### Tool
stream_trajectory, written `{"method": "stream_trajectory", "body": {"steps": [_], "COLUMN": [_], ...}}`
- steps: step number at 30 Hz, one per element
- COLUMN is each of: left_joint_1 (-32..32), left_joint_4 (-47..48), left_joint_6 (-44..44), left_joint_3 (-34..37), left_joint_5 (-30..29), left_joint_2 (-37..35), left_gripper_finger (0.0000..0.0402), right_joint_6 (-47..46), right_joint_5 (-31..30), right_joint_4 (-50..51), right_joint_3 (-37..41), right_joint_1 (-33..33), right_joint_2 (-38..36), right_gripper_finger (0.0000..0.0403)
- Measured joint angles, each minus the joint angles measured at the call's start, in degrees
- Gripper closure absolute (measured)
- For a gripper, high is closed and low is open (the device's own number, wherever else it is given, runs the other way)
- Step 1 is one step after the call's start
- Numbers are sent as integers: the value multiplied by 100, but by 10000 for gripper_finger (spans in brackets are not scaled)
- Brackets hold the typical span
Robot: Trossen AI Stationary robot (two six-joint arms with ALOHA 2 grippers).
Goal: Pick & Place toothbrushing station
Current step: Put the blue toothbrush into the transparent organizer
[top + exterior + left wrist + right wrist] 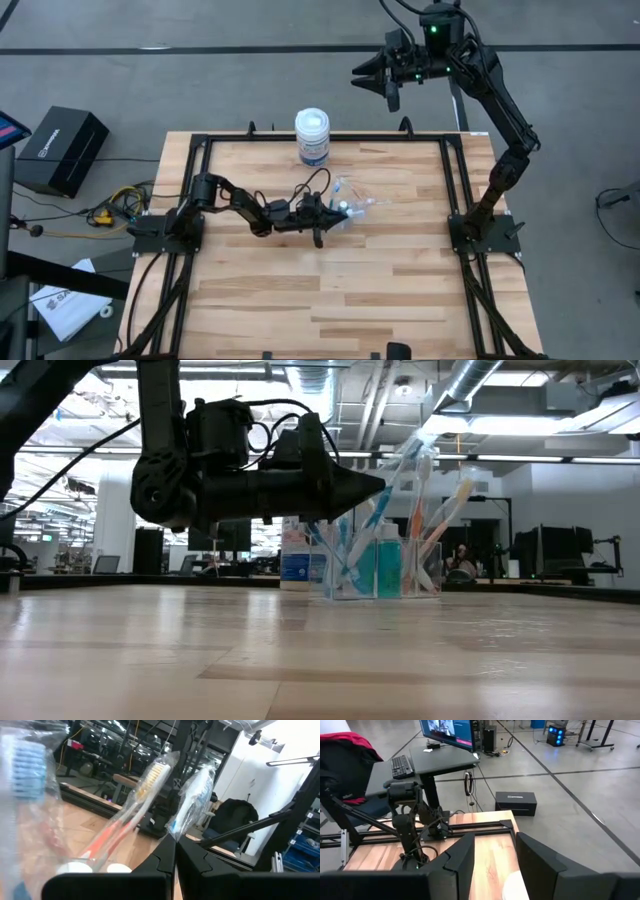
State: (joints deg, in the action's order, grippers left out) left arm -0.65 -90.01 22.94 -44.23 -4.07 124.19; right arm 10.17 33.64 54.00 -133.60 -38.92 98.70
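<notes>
Wooden planks make up the desk [330, 270], framed by black rails, with grey floor around it. Near its middle the left gripper [322, 214] lies low over the wood, its jaws closed on a thin wrapped toothbrush; the wrist view shows the 2 dark fingers [165, 865] closed on it. Their tips sit just beside the toothbrushing station [385, 565], a see-through plastic holder standing upright on the desk. Inside it are several toothbrushes [425, 510] leaning outward, some still in clear wrappers, with blue, white and orange handles, plus teal bottles low in the compartments. Whether the fingertips touch the holder cannot be told. Behind the holder, near the far edge, stands a white jar [313, 137] with a blue label. The right gripper [385, 80] hangs raised beyond the far edge of the desk, well apart from the holder, its jaws spread partway and empty.
</notes>
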Motion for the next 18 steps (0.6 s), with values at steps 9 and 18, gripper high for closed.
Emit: {"method": "stream_trajectory", "body": {"steps": [9,18], "left_joint_1": [-39,-207], "left_joint_4": [5,0], "left_joint_6": [144,415], "left_joint_3": [2,411], "left_joint_5": [-3,-14], "left_joint_2": [-3,-125], "left_gripper_finger": [397,342], "right_joint_6": [-57,-61], "right_joint_5": [110,108], "right_joint_4": [-2,-4], "right_joint_3": [0,0], "right_joint_1": [67,66], "right_joint_2": [0,0], "right_gripper_finger": [270,264]}}
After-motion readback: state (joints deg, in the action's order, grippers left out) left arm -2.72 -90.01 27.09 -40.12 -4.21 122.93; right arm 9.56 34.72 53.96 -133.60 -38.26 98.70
